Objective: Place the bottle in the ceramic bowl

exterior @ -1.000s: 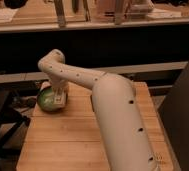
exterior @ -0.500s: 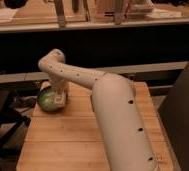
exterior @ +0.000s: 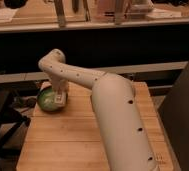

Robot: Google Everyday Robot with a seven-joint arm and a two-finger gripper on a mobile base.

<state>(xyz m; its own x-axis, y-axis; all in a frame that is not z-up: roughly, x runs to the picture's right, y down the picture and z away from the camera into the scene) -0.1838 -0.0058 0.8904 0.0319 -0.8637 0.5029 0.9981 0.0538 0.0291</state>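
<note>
Reading this as the release step: the arm is reaching left across the wooden table, and the gripper is sitting low at the right-hand side of the ceramic bowl. It's either inside the rim or just over it, and I can't separate the two from this angle. The bowl is sitting upright near the table's back-left corner.

A pale patch is showing in the green interior right beside the gripper. I'm taking that as the bottle, so it's looking like it's already within the bowl's walls. I can't tell whether it's resting on the bottom or hanging in the grasp. Grip state: can't tell either, the wrist is hiding the tip.

Judging progress: transport is looking done, placement nearly so. The next move is calling for letting go only once the bottle is bearing on the bowl's floor. Then it's pulling straight up so nothing is dragging the bottle out or clipping the rim.

The bowl is glossy and probably easy to slide. Any sideways motion on the way out is risking a nudge toward the table edge, which is near on that side. The bottle is narrower than the bowl, so it's likely tipping against the wall once freed, which is fine for this task
</note>
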